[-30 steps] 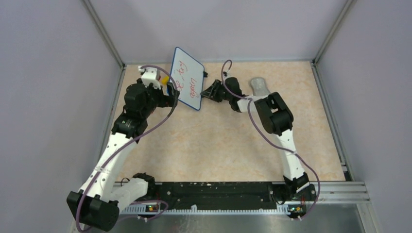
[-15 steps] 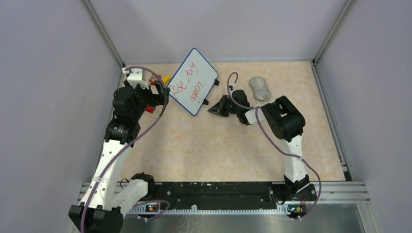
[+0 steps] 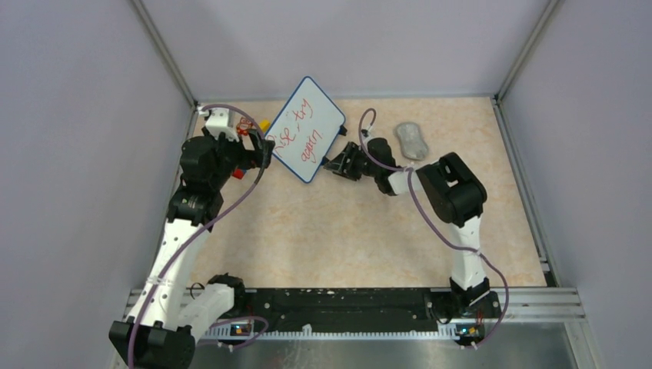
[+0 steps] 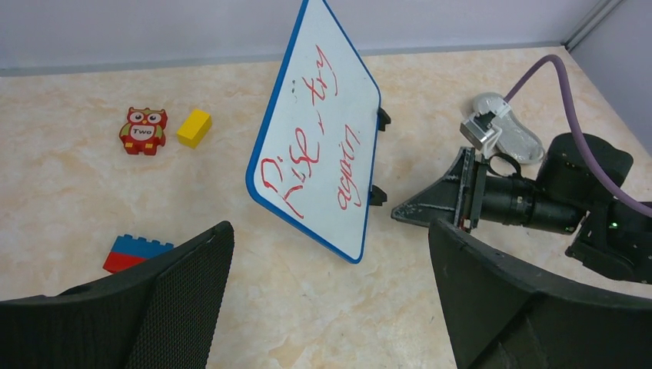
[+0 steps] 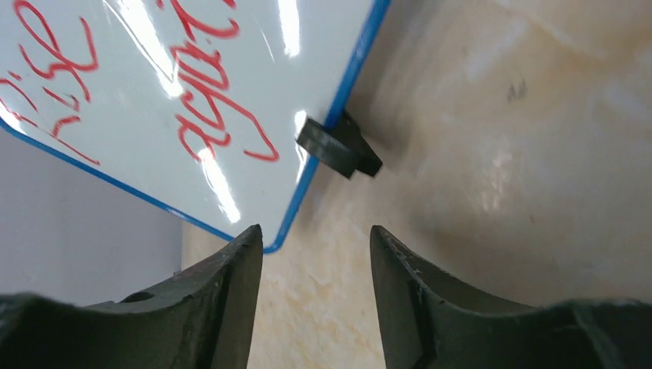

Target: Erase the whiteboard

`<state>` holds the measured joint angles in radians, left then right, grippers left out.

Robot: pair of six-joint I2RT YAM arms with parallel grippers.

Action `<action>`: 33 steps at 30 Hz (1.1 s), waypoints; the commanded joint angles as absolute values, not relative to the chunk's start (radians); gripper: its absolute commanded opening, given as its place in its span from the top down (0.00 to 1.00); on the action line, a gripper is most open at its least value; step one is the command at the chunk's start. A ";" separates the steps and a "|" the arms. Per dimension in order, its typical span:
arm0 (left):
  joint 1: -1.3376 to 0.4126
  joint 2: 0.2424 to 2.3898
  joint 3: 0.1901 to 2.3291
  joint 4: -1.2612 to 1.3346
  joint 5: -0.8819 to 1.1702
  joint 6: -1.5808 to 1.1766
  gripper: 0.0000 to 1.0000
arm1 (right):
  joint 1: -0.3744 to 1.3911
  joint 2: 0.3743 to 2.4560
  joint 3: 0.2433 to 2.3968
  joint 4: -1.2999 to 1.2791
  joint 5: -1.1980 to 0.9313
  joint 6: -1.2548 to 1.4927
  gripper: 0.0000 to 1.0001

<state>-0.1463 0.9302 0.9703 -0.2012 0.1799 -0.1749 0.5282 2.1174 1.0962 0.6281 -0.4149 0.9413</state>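
Right wrist | right gripper [image 5: 315, 231] jaws apart by foot [image 5: 338, 146] of whiteboard [image 5: 154, 100] | left gripper [image 4: 330, 227] jaws likewise apart, empty | risk: a nudge likely topples the propped board; cloth [image 3: 411, 141] ungrasped.

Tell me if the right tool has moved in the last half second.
Yes. The right tool edged left, farther from the cloth and closer to the whiteboard.
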 commanded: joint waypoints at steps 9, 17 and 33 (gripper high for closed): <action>-0.144 0.943 0.977 -0.152 0.227 -0.192 0.01 | 0.545 2.238 1.261 0.623 -0.337 1.036 0.34; -0.143 0.940 0.979 -0.152 0.237 -0.195 0.01 | 0.560 2.275 1.296 0.522 -0.281 1.123 0.35; -0.141 0.939 0.977 -0.150 0.241 -0.196 0.01 | 0.565 2.318 1.271 0.544 -0.253 1.220 0.58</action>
